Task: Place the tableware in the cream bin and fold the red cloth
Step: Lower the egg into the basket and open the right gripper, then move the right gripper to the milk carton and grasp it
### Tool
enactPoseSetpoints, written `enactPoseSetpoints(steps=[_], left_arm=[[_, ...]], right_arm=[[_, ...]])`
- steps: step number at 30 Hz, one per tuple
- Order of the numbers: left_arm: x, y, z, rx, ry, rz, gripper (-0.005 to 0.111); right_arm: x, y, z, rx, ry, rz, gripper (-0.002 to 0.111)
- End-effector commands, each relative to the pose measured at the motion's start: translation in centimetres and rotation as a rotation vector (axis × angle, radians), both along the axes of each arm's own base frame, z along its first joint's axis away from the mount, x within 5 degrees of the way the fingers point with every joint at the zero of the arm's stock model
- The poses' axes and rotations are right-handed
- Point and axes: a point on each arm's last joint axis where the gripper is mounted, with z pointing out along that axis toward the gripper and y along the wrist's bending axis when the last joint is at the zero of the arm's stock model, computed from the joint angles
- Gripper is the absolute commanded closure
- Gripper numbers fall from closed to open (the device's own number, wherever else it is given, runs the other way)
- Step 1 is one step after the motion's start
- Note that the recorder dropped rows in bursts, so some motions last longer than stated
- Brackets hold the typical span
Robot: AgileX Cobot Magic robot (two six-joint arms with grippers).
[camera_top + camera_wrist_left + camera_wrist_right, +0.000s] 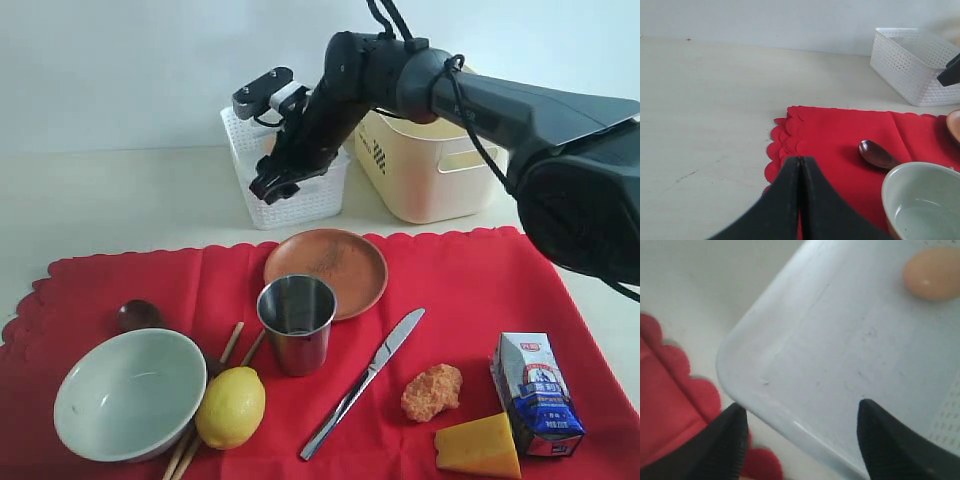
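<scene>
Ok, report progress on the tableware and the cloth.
Done: nothing visible. The bowl, steel cup, brown plate, spoon, chopsticks and knife all lie on the flat red cloth. In hand: nothing; the right pincer hangs open over the white lattice basket, the left pincer is shut and empty. Left: everything.

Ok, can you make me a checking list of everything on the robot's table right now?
Surface: pale table; red cloth spread flat, not folded.
Job's things: bowl, steel cup, brown plate, wooden spoon, chopsticks and knife all on the cloth; cream bin behind, inside hidden.
Clutter: lemon, cheese, milk carton and orange crumbly lump on the cloth; egg in the white lattice basket.
Pincers: left pincer shut, empty, by the cloth's scalloped edge; right pincer open, empty, above the basket.
Cables: black cable along the right arm.
Surroundings: plain pale wall; nothing else seen.
</scene>
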Motion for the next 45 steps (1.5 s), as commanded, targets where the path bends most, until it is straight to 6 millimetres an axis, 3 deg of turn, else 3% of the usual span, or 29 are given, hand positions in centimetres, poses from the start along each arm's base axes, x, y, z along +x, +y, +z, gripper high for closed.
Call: enactPoseSetpoints(steps=[1, 8, 13, 14, 18, 21, 24, 30, 34, 36, 40, 43, 45], left_arm=[[0.0, 0.0, 0.1, -0.002, -0.014, 0.000, 0.106], [0.0, 0.0, 0.1, -0.002, -0.014, 0.000, 0.106], [0.0, 0.0, 0.1, -0.002, -0.014, 0.000, 0.106], [0.0, 0.0, 0.1, -0.002, -0.014, 0.000, 0.106], [0.0, 0.0, 0.1, -0.002, -0.014, 0.000, 0.106], [0.0, 0.0, 0.1, -0.002, -0.014, 0.000, 0.106], [0.0, 0.0, 0.1, -0.002, -0.014, 0.000, 0.106], [0.0, 0.0, 0.1, -0.002, -0.014, 0.000, 0.106], [0.0, 0.0, 0.1, -0.002, -0.014, 0.000, 0.106], [0.0, 0.0, 0.1, -0.002, -0.014, 0.000, 0.106], [0.0, 0.0, 0.1, -0.002, -0.014, 0.000, 0.106], [0.0, 0.0, 0.1, -0.002, -0.014, 0.000, 0.106], [0.0, 0.0, 0.1, -0.002, -0.014, 0.000, 0.106]], right_arm=[[-0.8, 0.9, 0.7, 0.129, 0.098, 0.033, 0.052], [-1.0, 0.9, 2.4, 0.166, 0.097, -0.005, 0.052], [-1.4, -0.2, 5.9, 0.124, 0.042, -0.023, 0.052], [-1.7, -1.0, 7.7, 0.131, 0.044, -0.023, 0.052], [-2.9, -3.8, 11.4, 0.114, 0.117, -0.017, 0.052], [-3.7, -5.9, 12.7, 0.112, 0.176, -0.056, 0.052], [-6.0, -7.8, 12.9, 0.061, 0.203, -0.088, 0.052], [-12.2, -11.9, 12.1, -0.089, 0.215, -0.216, 0.052], [-17.3, -15.1, 8.6, -0.208, 0.288, -0.368, 0.052], [-18.9, -15.8, 6.8, -0.230, 0.348, -0.400, 0.052], [-20.7, -17.0, 3.3, -0.291, 0.384, -0.487, 0.048], [-21.4, -18.0, 1.9, -0.341, 0.367, -0.541, 0.038], [-21.6, -18.0, 1.4, -0.330, 0.367, -0.550, 0.038]])
